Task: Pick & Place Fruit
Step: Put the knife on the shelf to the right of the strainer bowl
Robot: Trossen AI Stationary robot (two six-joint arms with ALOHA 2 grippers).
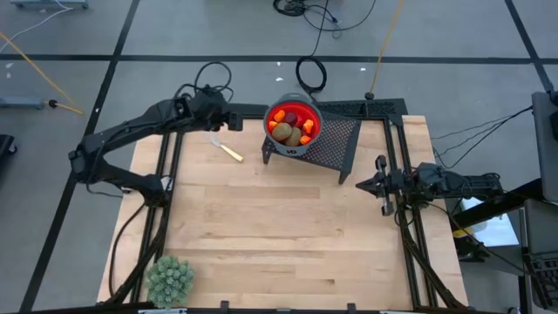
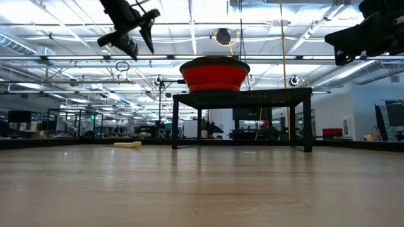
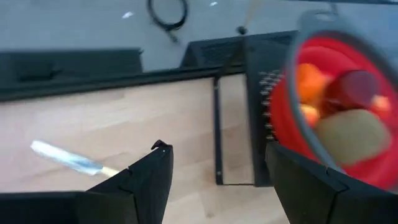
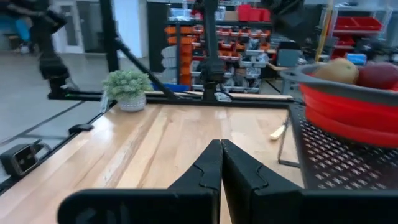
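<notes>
No word, number or brand can be read anywhere (a pale mark shows on the grey outer rim of the red bowl, but it is too small to make out in full).

Bare table (image 1: 279, 227) mid-span; rack (image 1: 336, 139), knife (image 1: 227, 150), plant (image 1: 170, 279) obstruct edges.

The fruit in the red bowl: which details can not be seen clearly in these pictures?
- Fruit: the high view shows it too small to count; pieces overlap.
- Low view: the red bowl wall hides all fruit inside.
- Left wrist view: blurred, and the picture's edge cuts off part of the bowl.
- Right wrist view: the rim hides all but two pieces.
- Knife: small in the high view; its blade is hard to make out.
</notes>
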